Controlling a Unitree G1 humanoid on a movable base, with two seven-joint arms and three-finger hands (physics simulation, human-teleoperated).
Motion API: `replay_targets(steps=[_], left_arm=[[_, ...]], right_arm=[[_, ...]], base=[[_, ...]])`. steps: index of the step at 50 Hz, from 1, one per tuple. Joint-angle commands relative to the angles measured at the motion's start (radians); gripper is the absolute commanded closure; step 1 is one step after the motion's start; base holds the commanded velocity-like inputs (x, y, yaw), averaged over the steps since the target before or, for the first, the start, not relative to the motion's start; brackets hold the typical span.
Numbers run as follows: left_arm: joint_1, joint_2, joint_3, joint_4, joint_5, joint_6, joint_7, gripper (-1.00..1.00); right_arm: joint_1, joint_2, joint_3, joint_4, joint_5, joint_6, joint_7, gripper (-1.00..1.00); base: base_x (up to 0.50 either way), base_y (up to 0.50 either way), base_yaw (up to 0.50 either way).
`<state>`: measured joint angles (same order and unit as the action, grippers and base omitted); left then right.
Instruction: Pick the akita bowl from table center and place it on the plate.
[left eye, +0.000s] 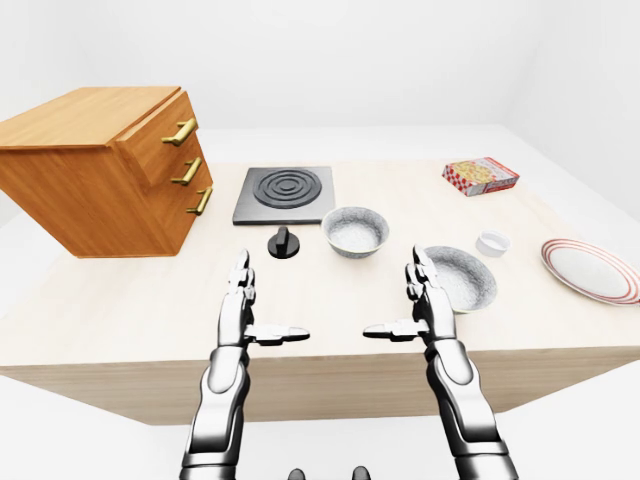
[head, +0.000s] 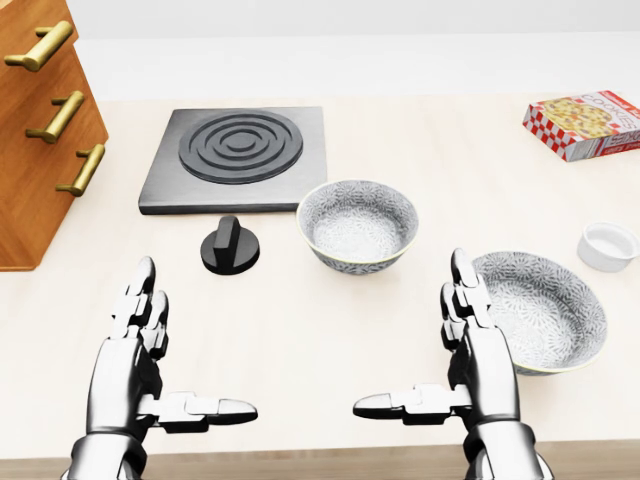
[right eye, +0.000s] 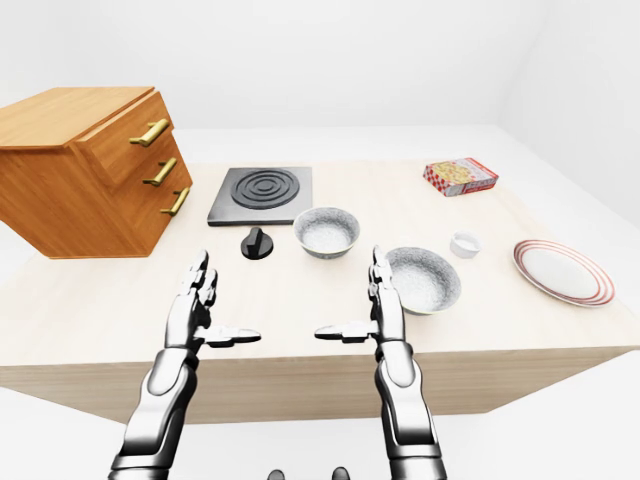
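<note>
Left hand (head: 130, 375) and right hand (head: 485, 365) are both spread wide and empty, fingers straight, thumbs pointing in at each other across a bare gap. They hover over the near strip of the table (head: 300, 330), just inside its bottom edge in the head view.

Up the middle there's open room: clear pale wood runs from that gap to the bowl (head: 357, 225). It sits at table centre, upright, well apart from both hands.

The plate (left eye: 592, 270) lies far right in the left-eye view, close to the table's right edge, flat, with nothing on it.

What's around the bowl? A knob (head: 229, 245) sits just to its left, and the hotplate (head: 237, 157) lies just above, corner near the rim. On the line from bowl to plate stands a second bowl (head: 535, 310); the right hand's fingertips overlap its left rim, contact not clear. A small cup (head: 607, 246) stands beyond it toward the plate. A box (head: 585, 124) lies top right, well away. The drawers (left eye: 100, 165) fill the top left corner, set at an angle.

Textures now — both bowls are round and deep, grey-patterned with pale rims. The plate is white with red rings. The hotplate is a dark square slab with raised concentric rings, and the knob is black with a ridge. The box is red-checked card, and the drawers are warm wood with brass handles.
</note>
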<state>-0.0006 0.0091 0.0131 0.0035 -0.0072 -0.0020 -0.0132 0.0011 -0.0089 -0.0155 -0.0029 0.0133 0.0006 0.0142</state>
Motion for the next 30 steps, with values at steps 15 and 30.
replay_targets(steps=[15,30], left_arm=[[-0.187,0.032,0.017,-0.080,0.079,0.089,-0.043,-1.00],[-0.252,0.034,0.019,-0.108,0.071,0.089,-0.041,-1.00]], right_arm=[[-0.058,-0.032,-0.042,-0.213,0.027,0.087,0.052,-1.00],[-0.129,-0.029,-0.045,-0.211,0.052,0.087,0.037,-1.00]], base=[[0.00,0.00,0.00],[-0.05,-0.15,0.00]])
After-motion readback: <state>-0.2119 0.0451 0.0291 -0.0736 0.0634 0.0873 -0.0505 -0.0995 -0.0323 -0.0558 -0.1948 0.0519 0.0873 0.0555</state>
